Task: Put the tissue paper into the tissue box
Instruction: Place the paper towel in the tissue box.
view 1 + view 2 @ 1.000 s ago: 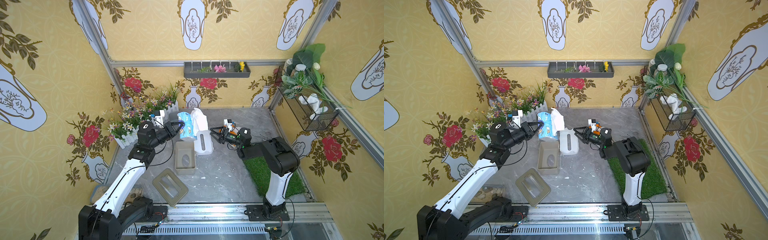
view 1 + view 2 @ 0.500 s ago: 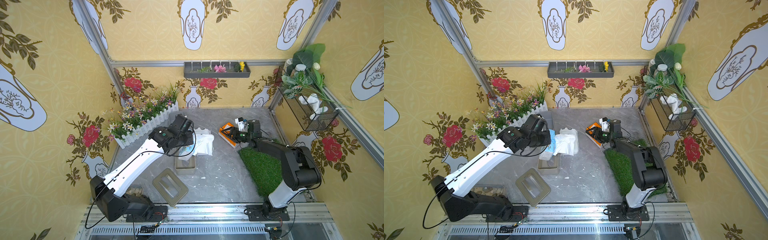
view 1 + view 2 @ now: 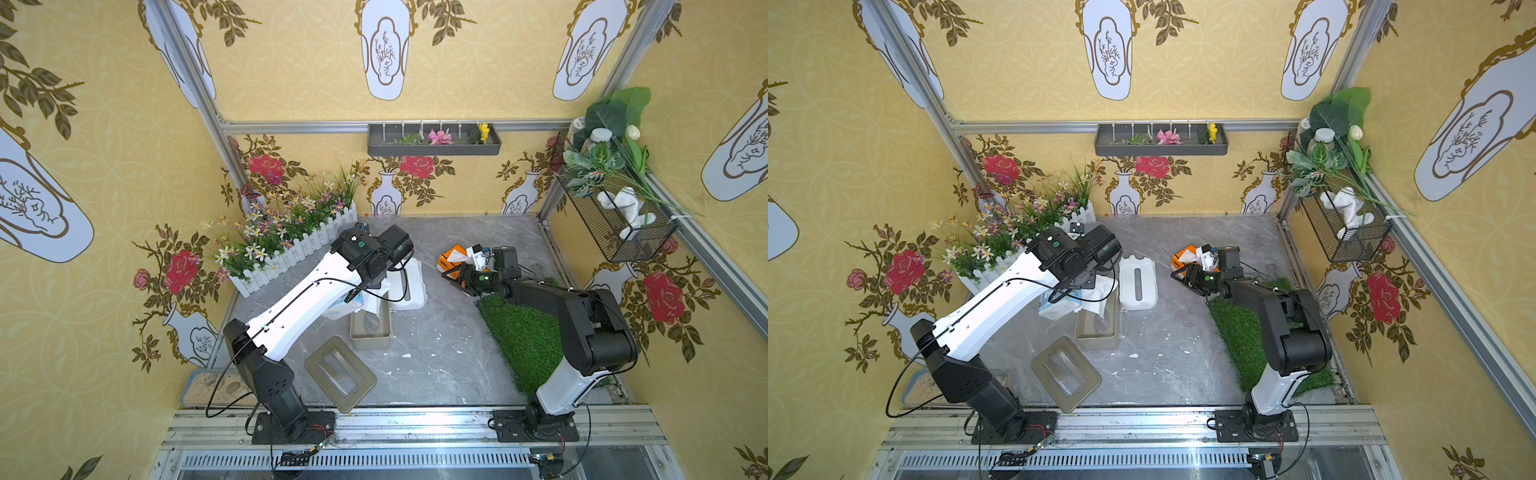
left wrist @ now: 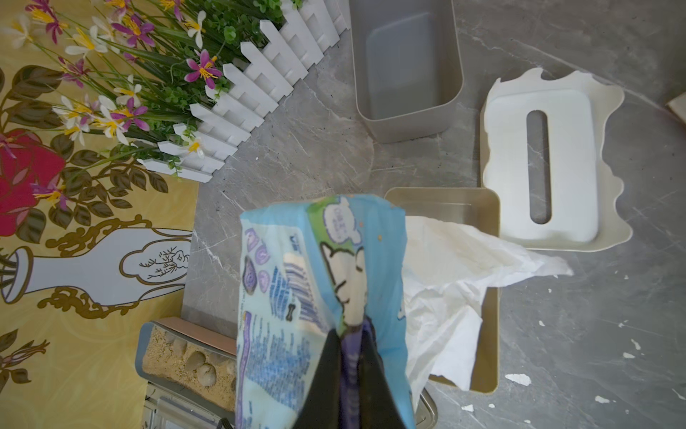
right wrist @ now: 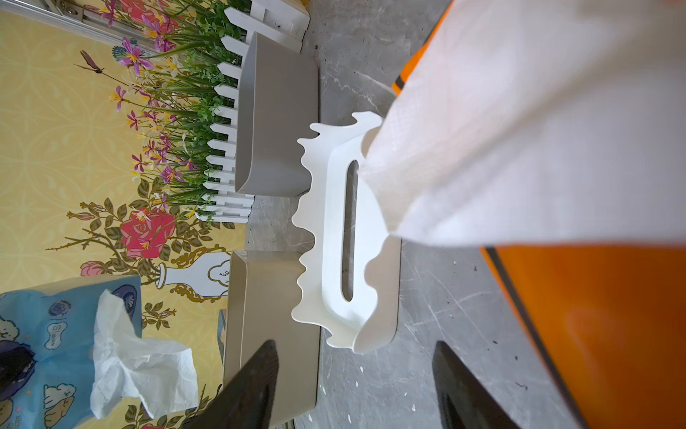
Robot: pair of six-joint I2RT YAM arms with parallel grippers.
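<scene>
My left gripper is shut on the end of a blue tissue paper pack, which hangs at the edge of the open beige tissue box. A loose white sheet from the pack trails over the box's opening. In a top view the pack sits just left of the box, under my left wrist. My right gripper is open and holds nothing. It hovers low over the floor beside an orange tissue pack and points toward the white slotted lid.
A grey open box stands by the white flower fence. A beige frame lid lies near the front. A green grass mat lies under the right arm. A sand tray sits at the front left.
My left arm has carried the blue pack from the back down to the beige box. My right gripper has drawn back from the white lid to the orange pack.
</scene>
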